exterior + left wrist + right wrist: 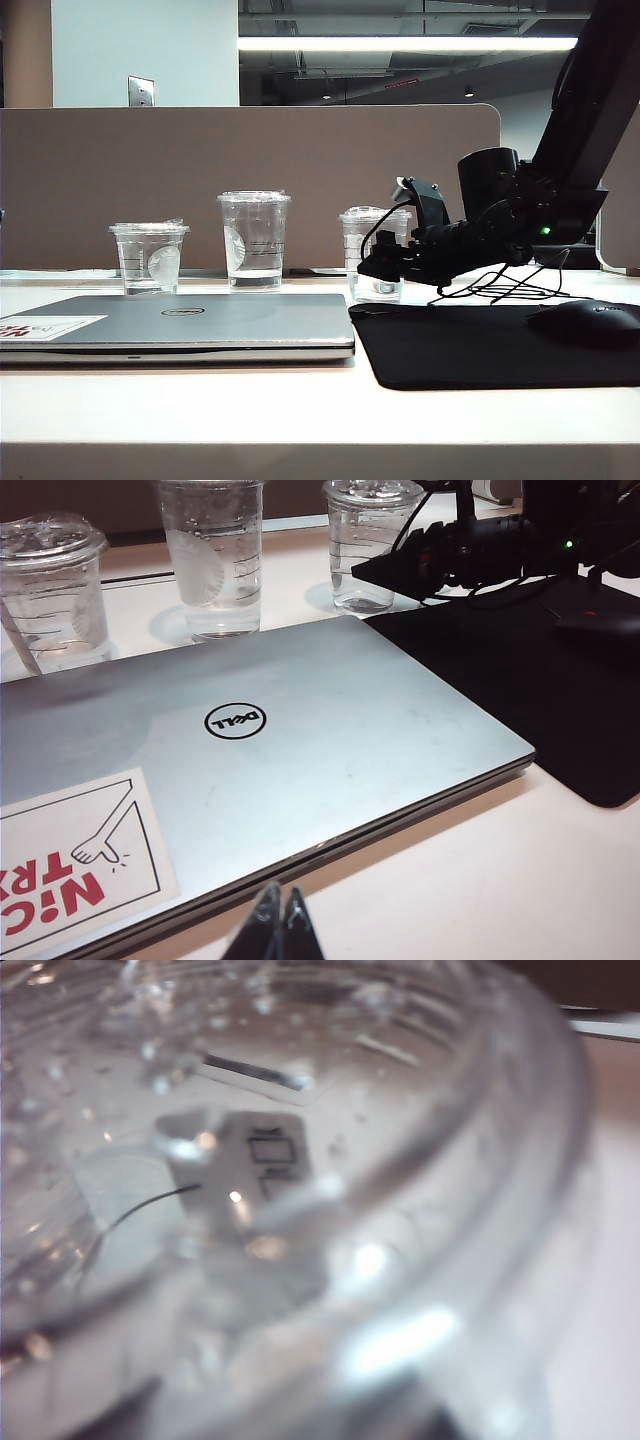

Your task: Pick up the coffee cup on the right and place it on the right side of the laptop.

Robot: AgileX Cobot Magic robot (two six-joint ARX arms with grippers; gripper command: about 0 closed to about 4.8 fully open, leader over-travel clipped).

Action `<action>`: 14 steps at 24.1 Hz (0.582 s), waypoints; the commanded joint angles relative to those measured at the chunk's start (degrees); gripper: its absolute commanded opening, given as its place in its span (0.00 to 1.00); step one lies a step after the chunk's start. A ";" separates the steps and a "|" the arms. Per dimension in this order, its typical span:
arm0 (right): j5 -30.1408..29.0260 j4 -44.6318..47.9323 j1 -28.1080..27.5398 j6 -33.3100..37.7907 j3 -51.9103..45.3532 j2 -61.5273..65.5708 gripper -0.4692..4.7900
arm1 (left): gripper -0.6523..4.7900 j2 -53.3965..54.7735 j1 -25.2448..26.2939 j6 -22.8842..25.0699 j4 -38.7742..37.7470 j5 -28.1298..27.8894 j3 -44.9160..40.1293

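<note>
The coffee cup (364, 238) is the rightmost of three clear lidded cups and stands on the desk just past the laptop's right rear corner. My right gripper (384, 266) reaches in from the right, its black fingers set around the cup's lower half (362, 555). In the right wrist view the cup's clear wall (400, 1210) fills the picture, and the fingers are only dark blurs, so contact cannot be judged. The silver-grey laptop (200, 320) lies closed in front, with a round logo and a red-lettered sticker (300, 740). My left gripper (281, 908) hovers shut and empty at the laptop's near edge.
A taller clear cup (254, 240) and a shorter one (149, 258) stand behind the laptop. A black mouse mat (500, 345) lies right of the laptop, with a black mouse (585, 322) on it. Loose cables (500, 285) trail behind the mat. A brown partition (250, 150) closes the back.
</note>
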 commanded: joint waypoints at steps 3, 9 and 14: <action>-1.11 1.25 0.07 0.42 0.26 -0.55 0.69 | 0.11 0.00 0.04 0.24 -0.07 0.15 0.15; -4.79 1.25 -0.04 1.92 0.20 -1.16 0.69 | 0.11 0.00 0.04 0.24 -0.07 0.13 0.15; -5.01 1.20 -0.04 1.95 0.15 -2.01 0.69 | 0.11 0.00 0.02 0.24 -0.07 0.15 0.15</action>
